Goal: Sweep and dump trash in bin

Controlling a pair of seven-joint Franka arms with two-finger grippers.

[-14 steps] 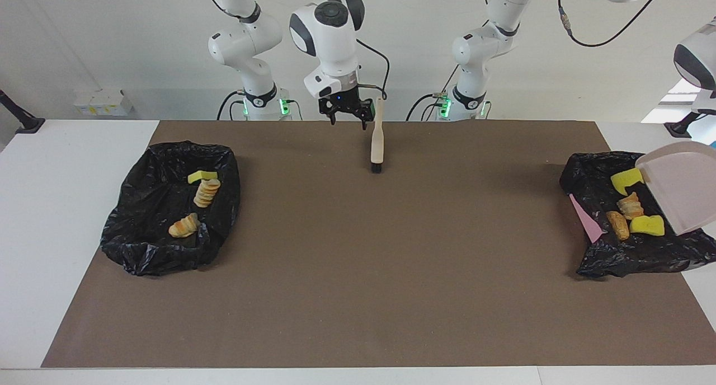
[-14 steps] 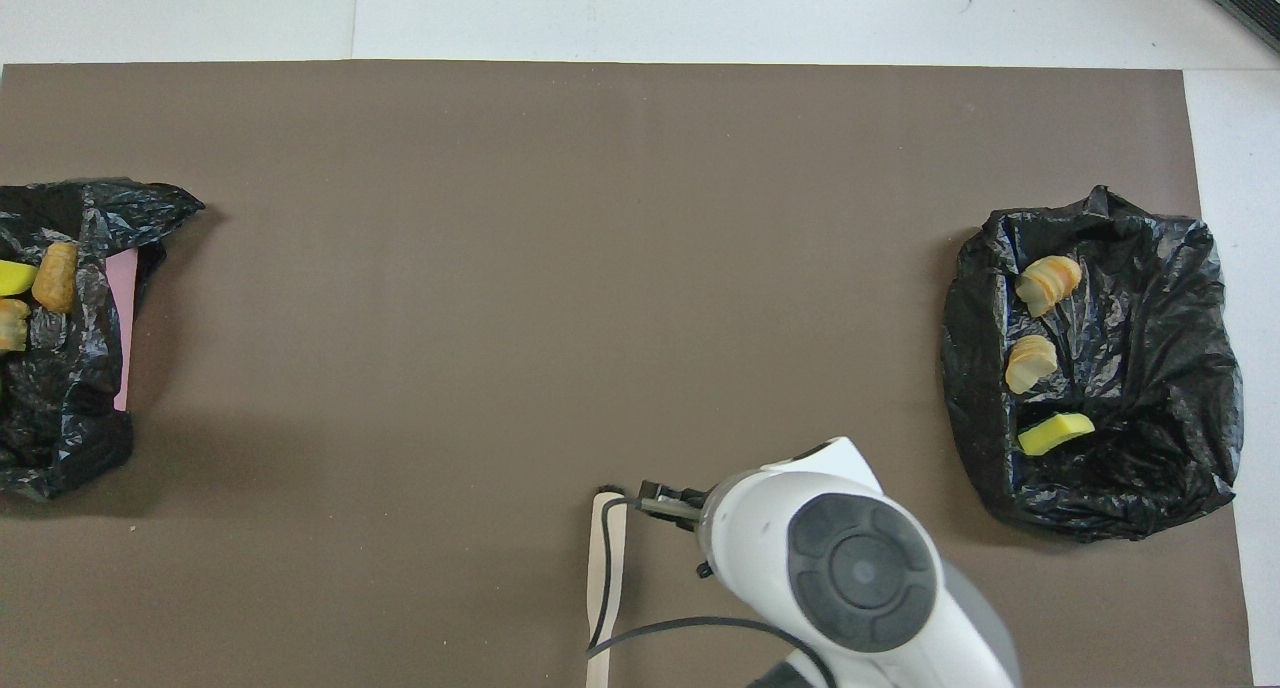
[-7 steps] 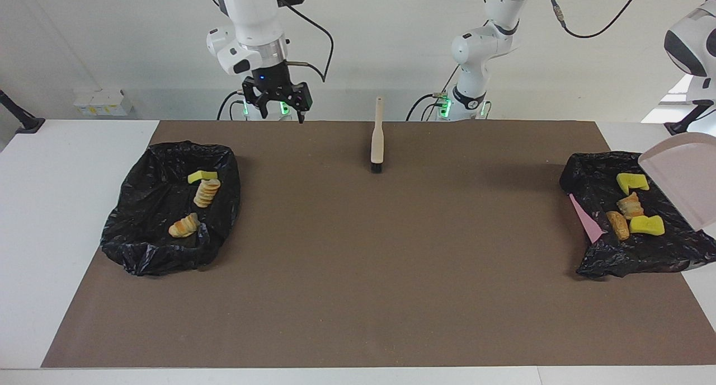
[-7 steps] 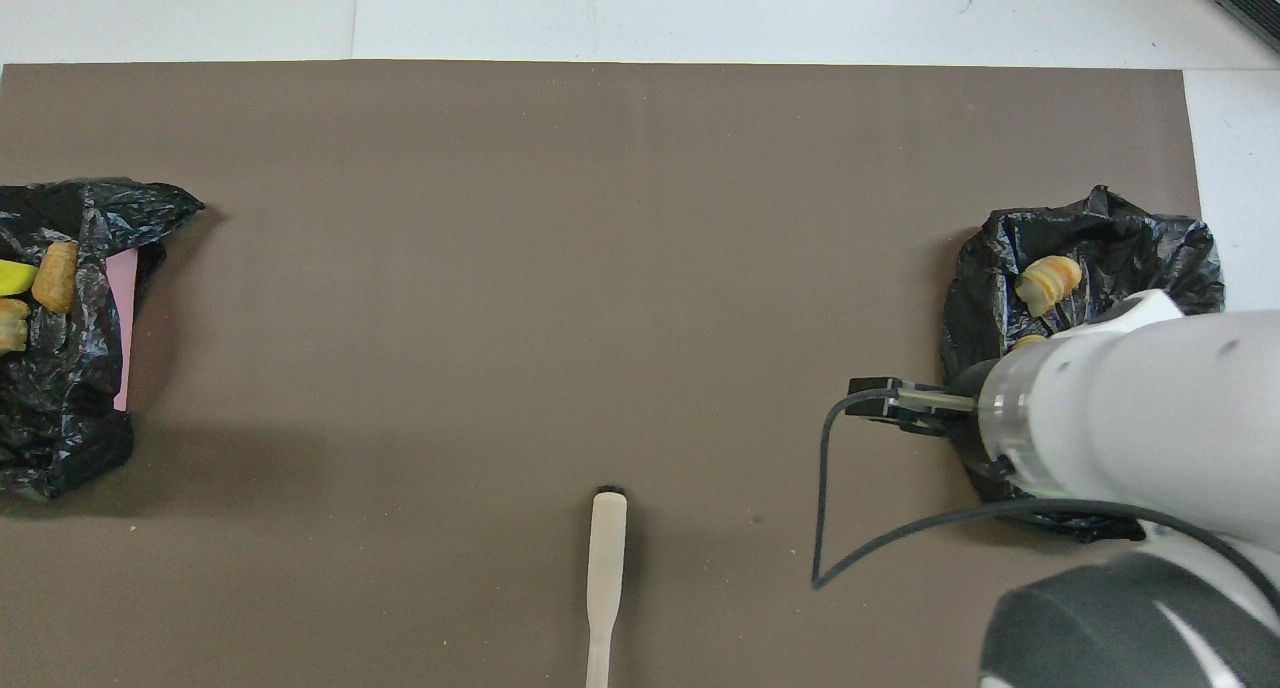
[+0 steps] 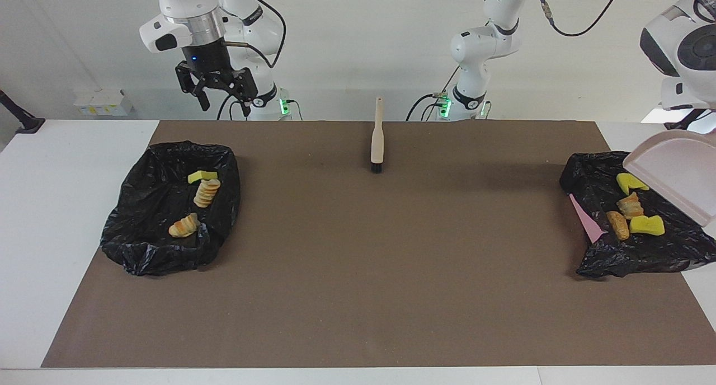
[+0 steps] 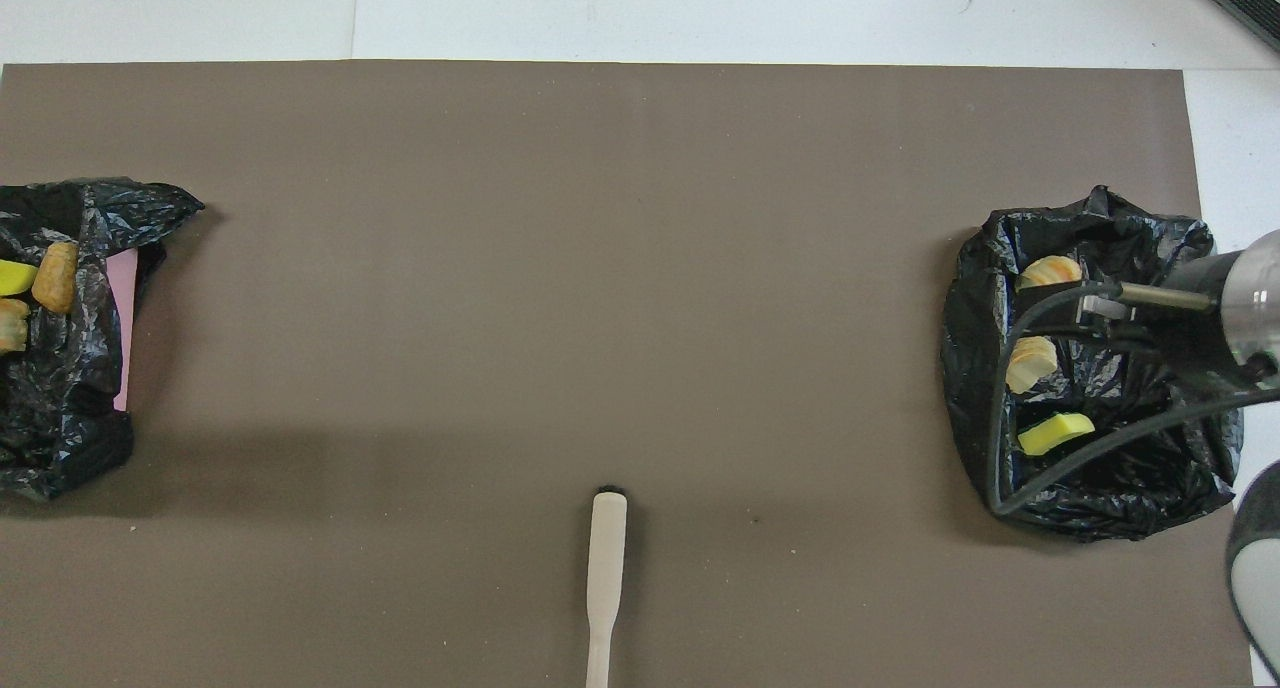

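Observation:
The trash lies in two black-bagged bins. The bin [image 5: 140,250] at the right arm's end holds a yellow sponge [image 5: 202,176] and two bread lumps [image 5: 207,192]. The bin [image 5: 632,262] at the left arm's end holds two yellow sponges [image 5: 647,225] and two brown lumps [image 5: 618,225]. The left arm holds the beige dustpan [image 5: 677,178] tilted in the air above that bin; its gripper is cut off by the facing view's edge. My right gripper [image 5: 215,91] hangs open and empty, high above its own end's bin.
A beige brush [image 5: 377,144] with dark bristles lies flat on the brown mat [image 5: 358,273], near the robots and midway between the arms. A pink edge [image 5: 584,220] of the bin shows under the bag at the left arm's end.
The right gripper, open throughout, has risen and swung from beside the brush to above the bin at its own end. The dustpan has shifted slightly over the other bin.

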